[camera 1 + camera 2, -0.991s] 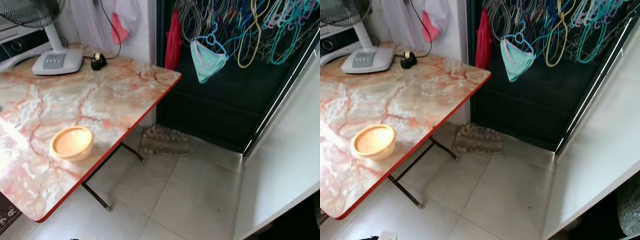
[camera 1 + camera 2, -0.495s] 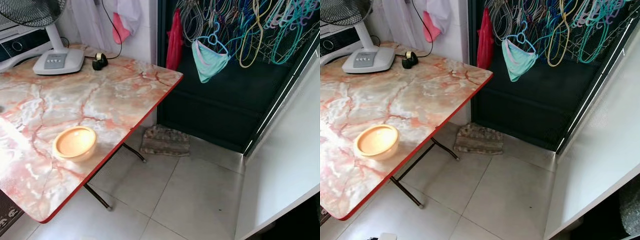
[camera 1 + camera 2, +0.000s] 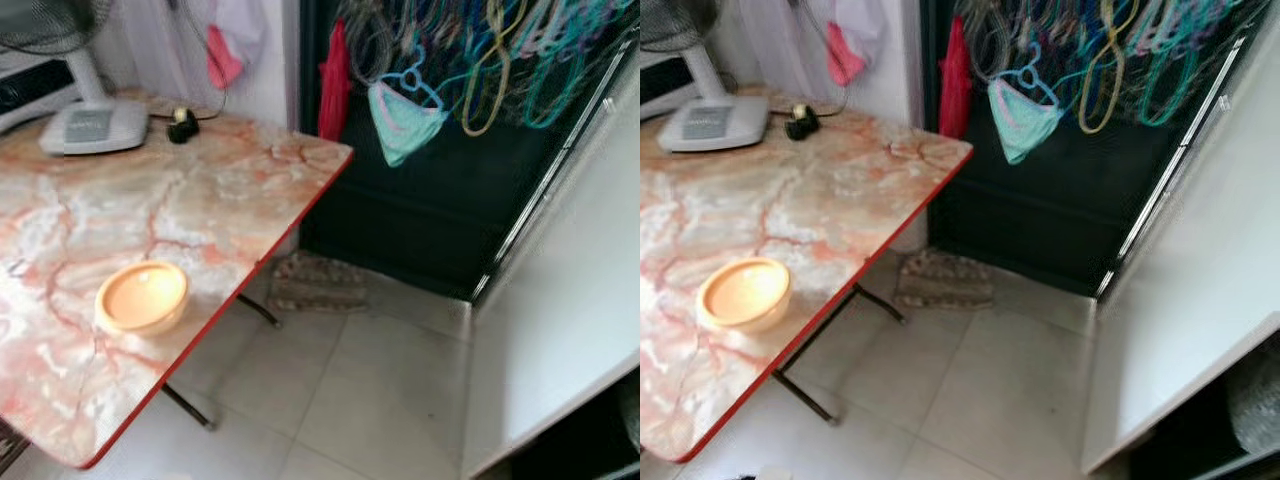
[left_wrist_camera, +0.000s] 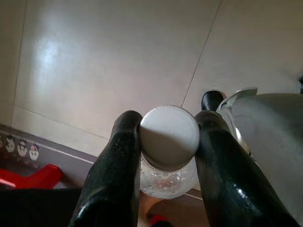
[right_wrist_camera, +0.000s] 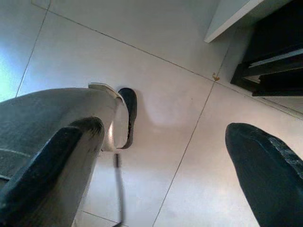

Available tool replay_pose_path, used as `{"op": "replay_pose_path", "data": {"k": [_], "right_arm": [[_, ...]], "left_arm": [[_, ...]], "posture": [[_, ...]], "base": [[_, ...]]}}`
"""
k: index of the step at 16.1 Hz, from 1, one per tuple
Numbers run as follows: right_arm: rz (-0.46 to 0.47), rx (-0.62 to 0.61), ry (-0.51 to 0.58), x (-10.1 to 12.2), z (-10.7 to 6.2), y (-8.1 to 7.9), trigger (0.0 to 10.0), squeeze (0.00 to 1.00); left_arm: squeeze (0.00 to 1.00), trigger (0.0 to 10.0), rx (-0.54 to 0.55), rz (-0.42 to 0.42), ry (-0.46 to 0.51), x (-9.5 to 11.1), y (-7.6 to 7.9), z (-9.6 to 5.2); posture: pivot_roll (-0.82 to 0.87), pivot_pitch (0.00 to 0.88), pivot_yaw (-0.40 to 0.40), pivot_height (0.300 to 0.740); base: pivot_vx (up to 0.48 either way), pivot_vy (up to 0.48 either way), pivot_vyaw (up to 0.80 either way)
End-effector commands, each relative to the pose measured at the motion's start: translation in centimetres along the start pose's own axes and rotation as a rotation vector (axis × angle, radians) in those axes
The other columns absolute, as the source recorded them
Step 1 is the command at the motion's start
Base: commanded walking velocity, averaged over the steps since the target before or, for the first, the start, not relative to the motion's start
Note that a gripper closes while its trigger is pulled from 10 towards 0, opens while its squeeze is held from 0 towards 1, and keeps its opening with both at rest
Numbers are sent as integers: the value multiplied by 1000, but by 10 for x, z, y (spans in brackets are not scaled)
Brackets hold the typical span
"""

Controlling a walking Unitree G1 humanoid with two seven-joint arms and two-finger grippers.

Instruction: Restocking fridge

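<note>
Left wrist view: bottle (image 4: 169, 142) clamped between left gripper (image 4: 166, 137) fingers.

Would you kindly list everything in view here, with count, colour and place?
Folding table: one, marbled orange-cream top, red edge, at left.
Bowl: one, orange-yellow, on the table near its front edge.
Fan base: one, white, at the table's far end.
Tape roll: one, dark, beside the fan base.
Hangers: many, mixed colours, hung in the dark doorway.
Mat: one, brownish, on the floor by the doorway.
Bottle: one, clear with white cap, between the left pincer's fingers.
Left pincer: shut on the bottle.
Right pincer: open, above floor tiles.
</note>
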State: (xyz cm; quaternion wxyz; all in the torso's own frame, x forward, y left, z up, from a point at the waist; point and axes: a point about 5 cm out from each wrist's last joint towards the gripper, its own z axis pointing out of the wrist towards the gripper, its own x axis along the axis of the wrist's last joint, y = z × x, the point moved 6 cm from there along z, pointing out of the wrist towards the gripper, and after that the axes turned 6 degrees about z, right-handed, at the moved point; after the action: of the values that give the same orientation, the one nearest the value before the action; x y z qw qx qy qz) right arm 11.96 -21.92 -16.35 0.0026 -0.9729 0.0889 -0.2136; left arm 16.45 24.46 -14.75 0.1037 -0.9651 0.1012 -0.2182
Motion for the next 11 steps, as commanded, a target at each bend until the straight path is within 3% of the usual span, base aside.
{"op": "replay_pose_path", "data": {"k": [1,2,3,4,9,11], "right_arm": [[0,-6,-10,-3,-1,3,10000,0],[-1,-6,-10,-3,-1,3,10000,0],[-1,-6,-10,-3,-1,3,10000,0],[-3,-5,-11,-3,-1,3,10000,0],[-11,-2,-14,-4,-1,1,10000,0],[-12,-1,-14,-4,-1,1,10000,0]], "left_arm": [[0,10000,-18,36,-2,1,4,0],[0,10000,-13,95,-1,2,3,0],[0,10000,-6,63,-6,1,2,0],[0,10000,-9,27,-8,0,3,0],[0,10000,-19,65,-8,0,3,0],[0,10000,-18,77,-3,1,3,0]], "posture": [[84,0,-17,740],[85,0,-17,740],[85,0,-17,740],[85,0,-17,740],[85,0,-13,740],[86,0,-12,740]], "base": [[0,-266,0],[0,-480,-800],[0,-480,0],[0,0,0],[0,0,0],[0,0,-800]]}}
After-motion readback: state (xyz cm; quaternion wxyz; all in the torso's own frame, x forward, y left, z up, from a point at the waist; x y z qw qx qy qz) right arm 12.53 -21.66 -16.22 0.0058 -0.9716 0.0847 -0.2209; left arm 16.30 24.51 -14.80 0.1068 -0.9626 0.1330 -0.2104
